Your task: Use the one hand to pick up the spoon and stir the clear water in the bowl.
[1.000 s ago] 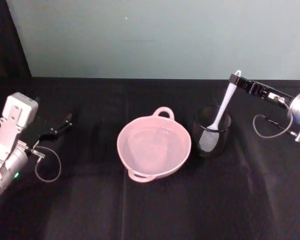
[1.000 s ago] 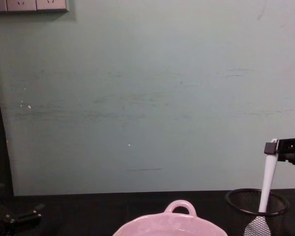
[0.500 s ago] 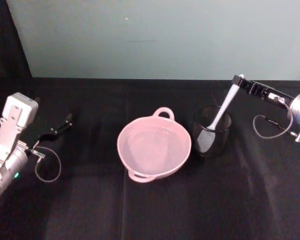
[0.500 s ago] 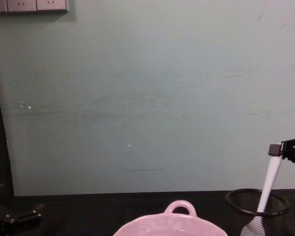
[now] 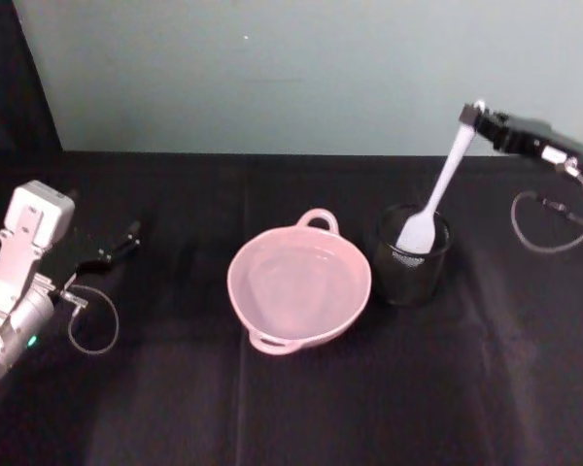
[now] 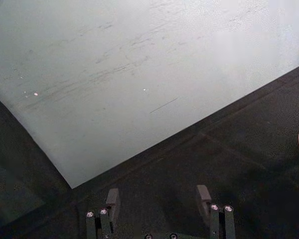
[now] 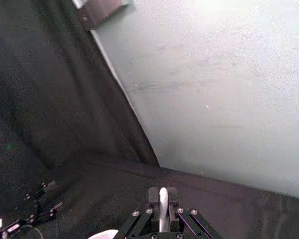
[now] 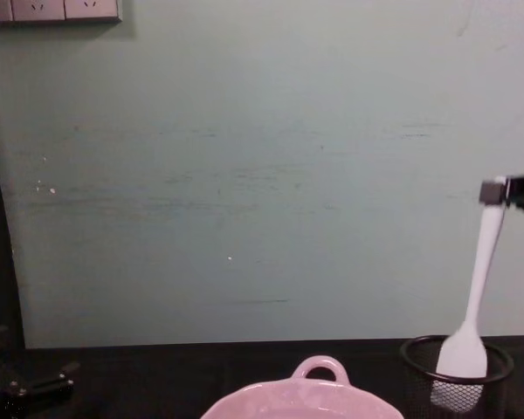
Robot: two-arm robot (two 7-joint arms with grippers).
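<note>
We see right gripper (image 5: 471, 118) clamped on spoon (image 5: 445, 180), blade at mesh cup (image 5: 413, 264) rim (grasp done); bowl (image 5: 299, 282) stirring remains. Left gripper (image 6: 157, 193) parked, open.

The spoon (image 5: 445, 180) is white, the bowl (image 5: 235, 291) pale pink, the mesh cup (image 5: 411, 277) black, the cloth (image 5: 272, 408) apparently black.

— How much of the bowl (image 8: 279, 403) does the chest view give?
— Just the far rim with its loop. The 6 o'clock edge cuts off the rest, and the base of the mesh cup (image 8: 417, 384) too.
— The spoon (image 8: 482, 262)?
— The blade's lower half sits dim behind the mesh. The right end effector (image 8: 498, 192) at its tip is cut off at 3 o'clock.
— And the water (image 5: 301, 282)?
— Too clear to tell its level.
</note>
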